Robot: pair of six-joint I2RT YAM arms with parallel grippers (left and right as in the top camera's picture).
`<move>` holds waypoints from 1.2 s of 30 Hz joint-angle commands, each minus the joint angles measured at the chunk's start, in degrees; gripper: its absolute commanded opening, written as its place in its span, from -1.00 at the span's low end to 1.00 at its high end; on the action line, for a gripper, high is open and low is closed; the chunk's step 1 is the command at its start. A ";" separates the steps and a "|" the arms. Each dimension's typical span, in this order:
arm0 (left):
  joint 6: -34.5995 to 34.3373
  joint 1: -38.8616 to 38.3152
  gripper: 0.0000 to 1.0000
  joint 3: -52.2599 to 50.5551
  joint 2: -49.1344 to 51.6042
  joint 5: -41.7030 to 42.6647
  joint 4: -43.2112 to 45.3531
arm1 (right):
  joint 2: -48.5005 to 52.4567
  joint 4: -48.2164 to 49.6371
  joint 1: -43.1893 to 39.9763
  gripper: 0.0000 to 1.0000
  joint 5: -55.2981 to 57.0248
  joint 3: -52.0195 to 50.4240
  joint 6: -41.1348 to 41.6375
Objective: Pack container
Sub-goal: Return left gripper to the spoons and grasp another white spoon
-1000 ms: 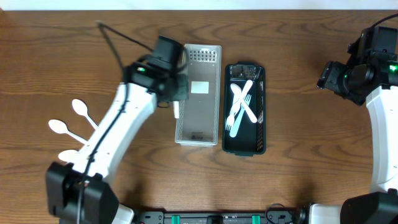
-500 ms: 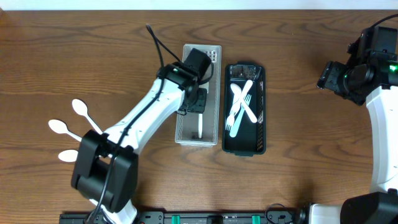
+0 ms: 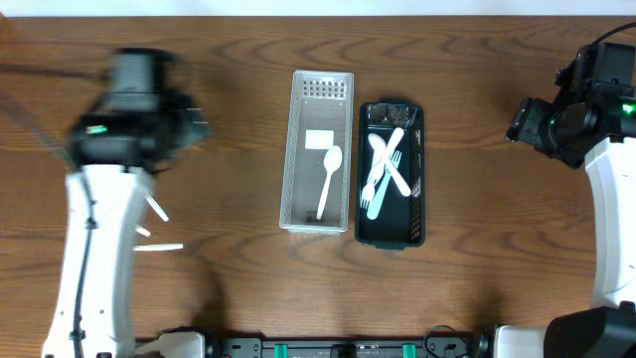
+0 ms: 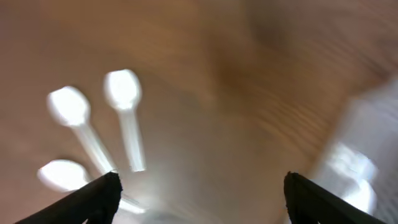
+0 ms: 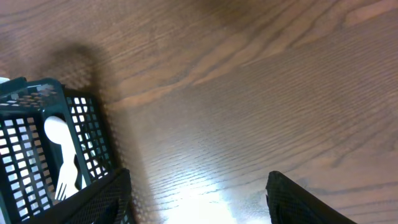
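White plastic spoons [image 4: 123, 93], three of them, are what I judge I go for next. They lie loose on the tabletop [image 3: 229, 298] at the left, well apart from the white basket [image 3: 295, 129]. The left wrist view is smeared, but it shows them at about 10 o'clock from the left fingers [image 4: 102, 194]. Their bowls are at the far end and their handles fan in toward 5 o'clock, so the long axes run roughly at the camera. Those fingers stand wide apart with nothing between them.

From overhead the left arm [image 3: 94, 229] covers the bowls, and only handle tips poke out at its 3 o'clock side. One spoon [image 3: 328, 179] lies lengthwise in the white basket, bowl toward 12. The black basket [image 3: 421, 189] just beside it holds crossed cutlery [image 3: 386, 171].

The right fingers [image 5: 102, 200] are also spread wide and empty. They hover over bare wood on the black basket's 3 o'clock side, far from the loose spoons. The left arm is plainly the nearer one.
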 commanded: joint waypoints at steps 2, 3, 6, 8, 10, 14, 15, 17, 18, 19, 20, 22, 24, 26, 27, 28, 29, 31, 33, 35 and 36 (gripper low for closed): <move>-3.98 13.51 0.76 -0.72 3.02 2.62 -0.52 | -0.37 -0.07 -0.15 0.46 0.20 0.15 -0.74; -3.98 16.06 0.77 -0.90 4.15 3.26 -0.52 | -0.37 -0.07 -0.15 0.46 0.20 0.15 -0.72; -3.96 22.45 0.79 -1.44 9.11 5.53 0.04 | -0.37 -0.07 -0.15 0.45 0.20 0.15 -0.72; -3.91 24.85 0.79 -1.44 13.16 6.34 0.31 | -0.37 -0.04 -0.15 0.47 0.20 0.15 -0.72; -3.82 25.92 0.79 -1.44 17.33 7.41 0.81 | -0.37 -0.04 -0.15 0.47 0.17 0.15 -0.72; -3.04 25.55 0.79 -1.44 24.44 9.46 2.51 | -0.37 -0.04 -0.15 0.47 0.20 0.15 -0.72; -2.80 25.27 0.80 -1.44 26.10 9.64 3.10 | -0.37 -0.07 -0.15 0.47 0.20 0.15 -0.72; -2.60 24.79 0.80 -1.44 28.85 10.19 4.28 | -0.37 -0.09 -0.15 0.47 0.17 0.15 -0.72; -2.60 24.57 0.80 -1.44 29.94 10.23 4.76 | -0.37 -0.11 -0.15 0.47 0.17 0.15 -0.72; -2.34 24.30 0.80 -1.44 31.08 10.23 5.22 | -0.37 -0.11 -0.15 0.47 0.17 0.15 -0.70; -2.19 24.06 0.81 -1.44 31.89 10.25 5.55 | -0.37 -0.11 -0.15 0.47 0.17 0.15 -0.70; -1.90 23.52 0.81 -1.44 33.46 10.25 6.21 | -0.37 -0.11 -0.15 0.47 0.17 0.15 -0.68; -1.11 22.91 0.80 -1.44 34.84 10.21 6.91 | -0.37 -0.09 -0.15 0.47 0.17 0.15 -0.68; -1.14 22.36 0.81 -1.44 36.13 10.21 7.52 | -0.37 -0.09 -0.15 0.47 0.17 0.15 -0.66; -1.16 22.23 0.80 -1.44 36.68 10.21 7.69 | -0.37 -0.11 -0.15 0.47 0.17 0.15 -0.50; -1.16 22.05 0.80 -1.44 37.20 10.21 7.91 | -0.37 -0.13 -0.15 0.48 0.15 0.15 -0.46; -1.16 21.94 0.80 -1.44 37.68 10.21 8.04 | -0.37 -0.26 -0.15 0.48 0.13 0.15 -0.48; -1.16 21.92 0.81 -1.46 38.40 10.21 8.35 | -0.37 -0.48 -0.15 0.48 0.15 0.15 -0.48; -1.14 21.94 0.82 -1.46 38.88 10.21 8.81 | -0.37 -0.63 -0.15 0.48 0.15 0.15 -0.48; -1.14 21.99 0.87 -1.46 39.08 10.21 9.25 | -0.37 -0.72 -0.15 0.48 0.15 0.15 -0.48; -1.14 21.99 0.87 -1.46 39.10 10.21 9.44 | -0.37 -0.72 -0.15 0.49 0.17 0.15 -0.48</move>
